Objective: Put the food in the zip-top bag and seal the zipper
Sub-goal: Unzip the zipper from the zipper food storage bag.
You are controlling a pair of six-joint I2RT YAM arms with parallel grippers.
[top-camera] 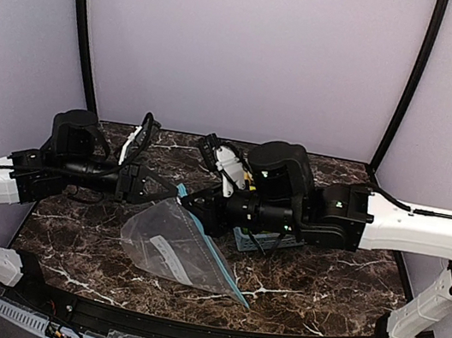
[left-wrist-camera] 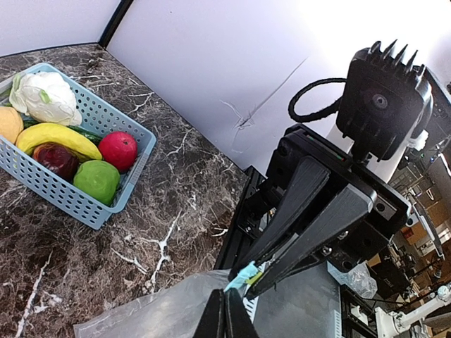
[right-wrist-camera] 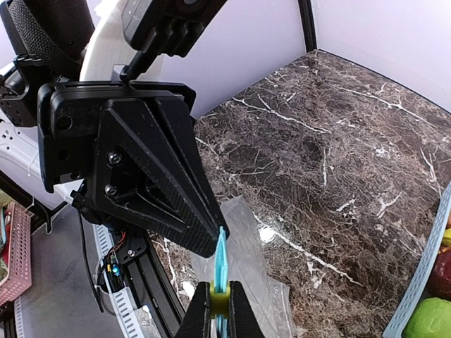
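The left gripper (left-wrist-camera: 225,317) and right gripper (right-wrist-camera: 219,310) both pinch the teal zipper (right-wrist-camera: 221,257), tips close together. The clear, crinkly bag (top-camera: 165,246) slopes from them down onto the table (left-wrist-camera: 176,176). The food (left-wrist-camera: 56,137) sits in a basket (left-wrist-camera: 70,201).

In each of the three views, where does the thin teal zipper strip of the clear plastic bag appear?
Top external: the thin teal zipper strip runs diagonally along the right edge of the clear plastic bag, near the centre.
Left wrist: bottom centre, a short piece at the tips of the right gripper.
Right wrist: bottom centre, upright, above that gripper's fingers.
Shared landmark: the light blue lattice basket.
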